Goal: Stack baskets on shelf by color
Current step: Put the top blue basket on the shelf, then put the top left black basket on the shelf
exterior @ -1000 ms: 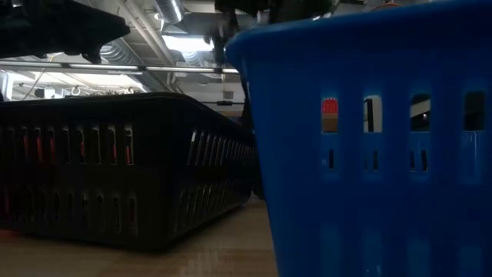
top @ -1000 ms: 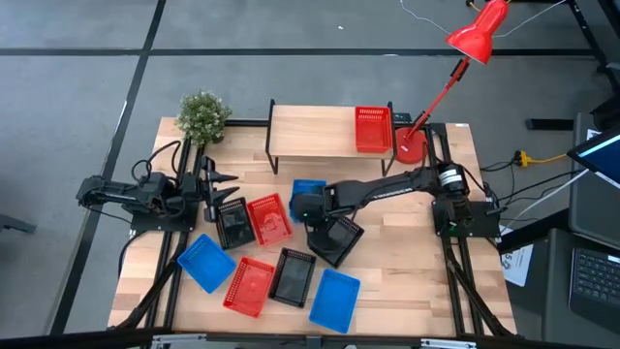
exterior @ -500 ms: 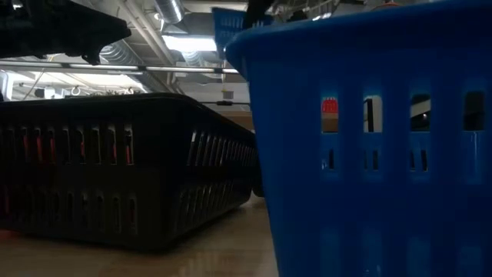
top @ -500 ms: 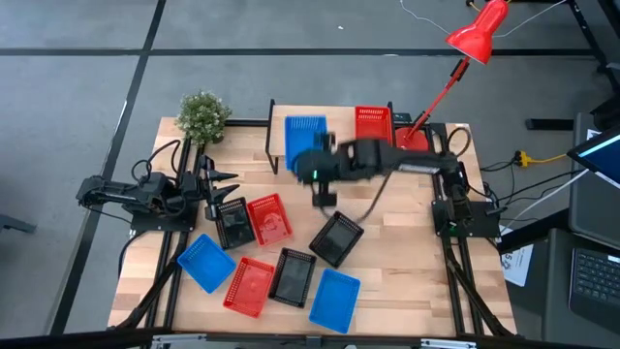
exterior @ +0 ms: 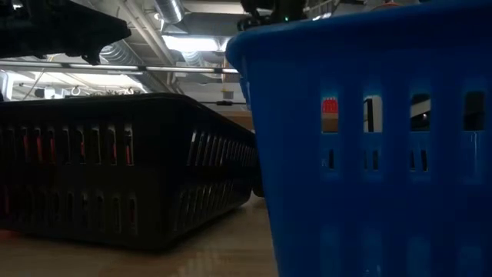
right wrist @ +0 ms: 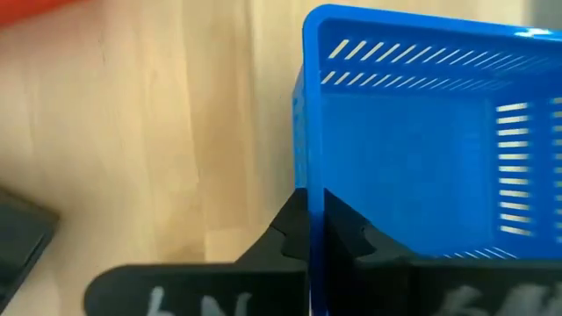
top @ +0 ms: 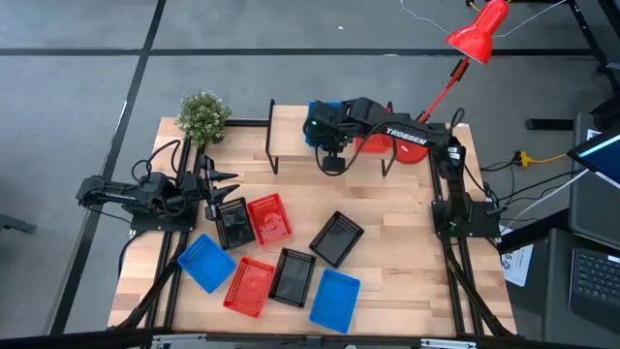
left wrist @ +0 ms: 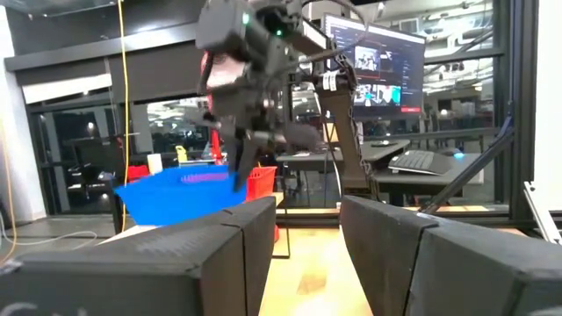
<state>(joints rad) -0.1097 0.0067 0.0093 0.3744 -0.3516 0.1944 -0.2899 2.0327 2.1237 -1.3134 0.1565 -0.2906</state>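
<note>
Progress is slim: my right gripper (right wrist: 309, 230), clamped on a blue basket (right wrist: 421, 149), hovers above the shelf (top: 291, 131); one red basket (top: 372, 143) beside me, seven baskets below.

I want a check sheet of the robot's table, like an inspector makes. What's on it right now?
Surface: wooden tabletop, bare in the middle.
Job's things: shelf holds a red basket; a carried blue basket is over the shelf. On the tabletop lie two red, two blue and three black baskets.
Clutter: small potted plant; red desk lamp.
Grippers: right gripper is shut on the carried blue basket's rim; left gripper waits at the table's left side, open.
Cables: cables run off to the right of the table.
Surroundings: grey floor; monitors and desks behind; no people seen.
</note>
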